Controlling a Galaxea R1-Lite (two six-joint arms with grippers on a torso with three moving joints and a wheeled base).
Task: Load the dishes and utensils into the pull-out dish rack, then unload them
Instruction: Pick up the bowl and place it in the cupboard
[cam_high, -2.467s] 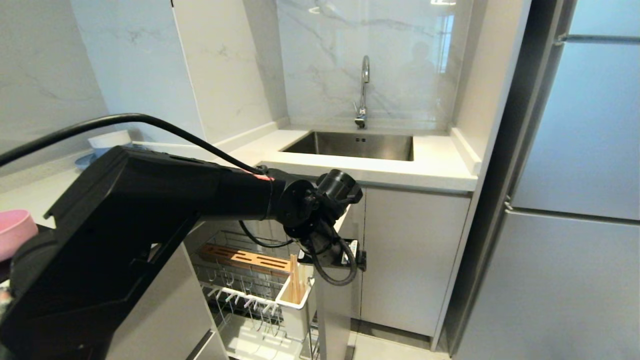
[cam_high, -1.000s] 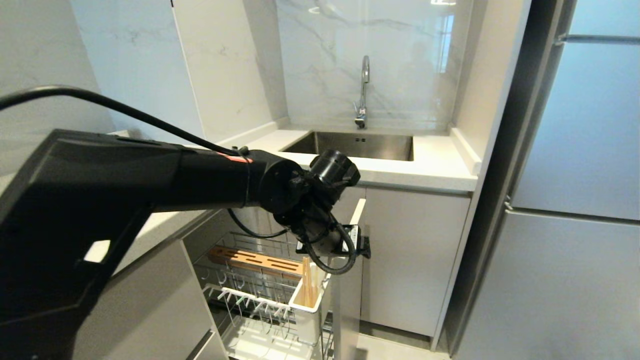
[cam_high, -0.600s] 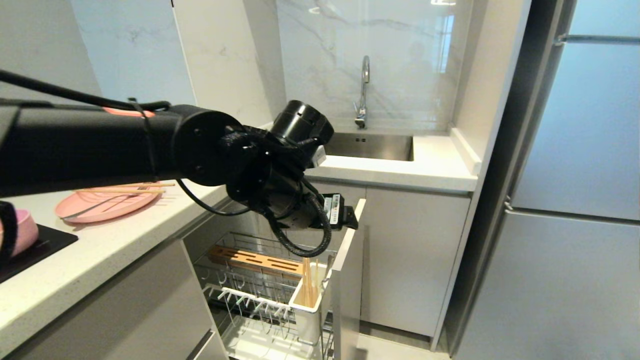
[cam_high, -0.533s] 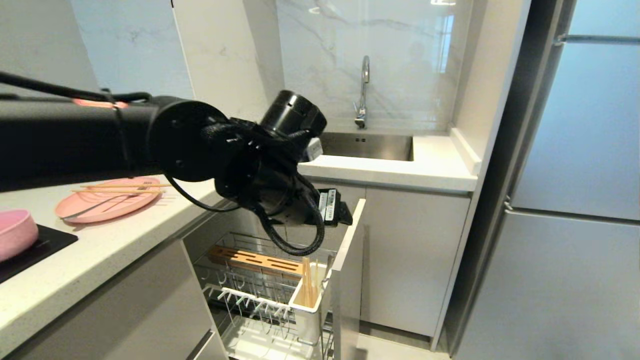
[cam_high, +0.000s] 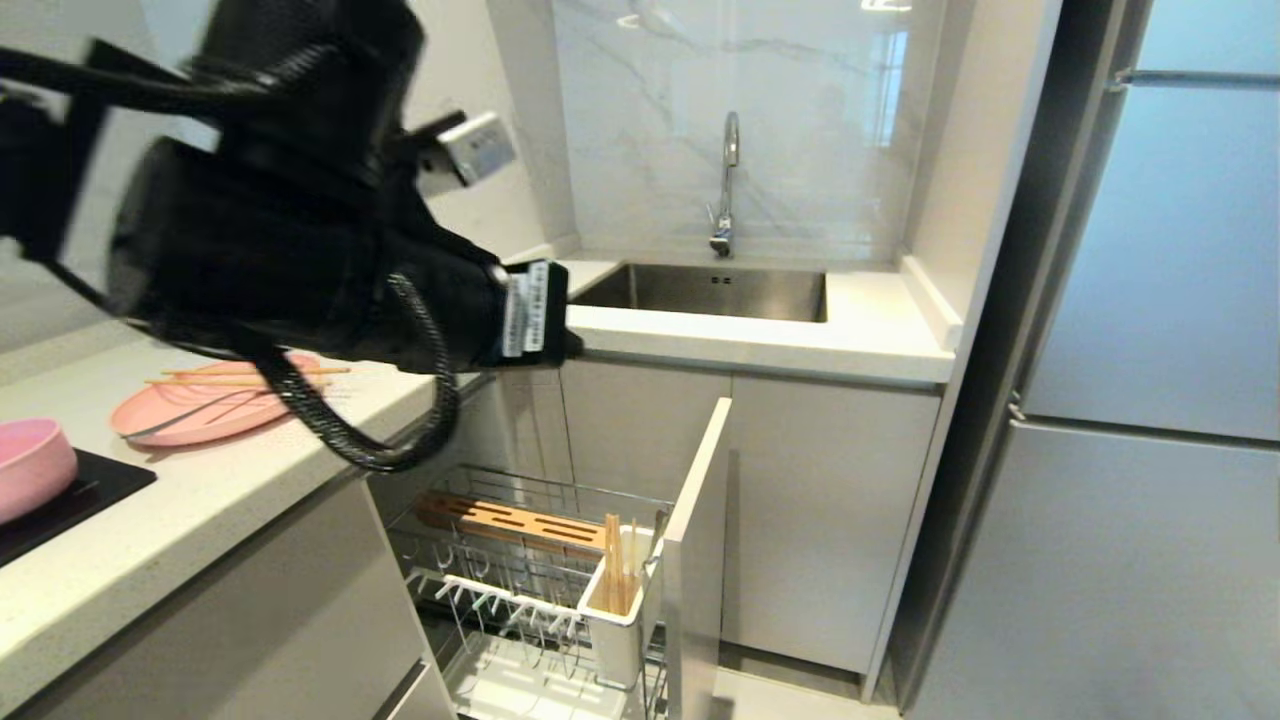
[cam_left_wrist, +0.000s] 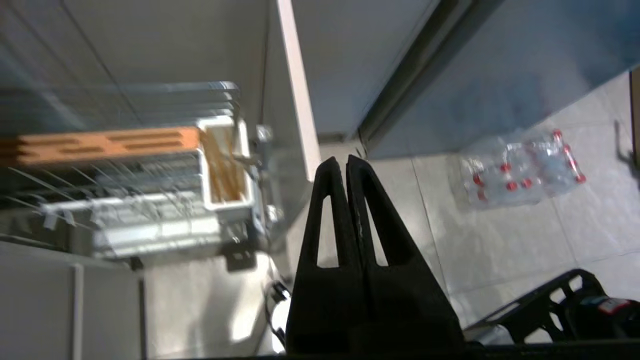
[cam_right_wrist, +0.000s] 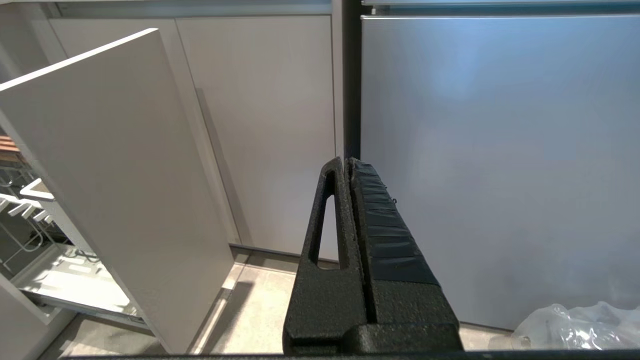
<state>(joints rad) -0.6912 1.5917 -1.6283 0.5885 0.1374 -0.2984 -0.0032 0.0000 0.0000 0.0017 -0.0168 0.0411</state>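
Observation:
The pull-out dish rack (cam_high: 520, 575) stands pulled out under the counter, its grey door front (cam_high: 695, 560) toward me. Light-wood chopsticks (cam_high: 617, 570) stand in its white utensil holder (cam_high: 612, 625). On the counter lies the pink plate (cam_high: 215, 405) with more chopsticks (cam_high: 240, 378) and a fork (cam_high: 180, 420) across it; the pink bowl (cam_high: 30, 465) sits near it. My left arm (cam_high: 300, 240) is raised high above the counter. In the left wrist view the left gripper (cam_left_wrist: 339, 162) is shut and empty, over the floor beside the rack. My right gripper (cam_right_wrist: 347, 162) is shut, parked low before the cabinets.
A sink (cam_high: 710, 290) with a faucet (cam_high: 728, 180) is set in the counter behind the rack. A tall fridge (cam_high: 1150, 400) fills the right side. A pack of bottles (cam_left_wrist: 520, 170) lies on the floor. The bowl rests on a black cooktop (cam_high: 90, 485).
My left arm has lifted from just over the utensil holder, up and to the left, above counter height. The plate on the counter has come into sight. The rack has moved a little further out.

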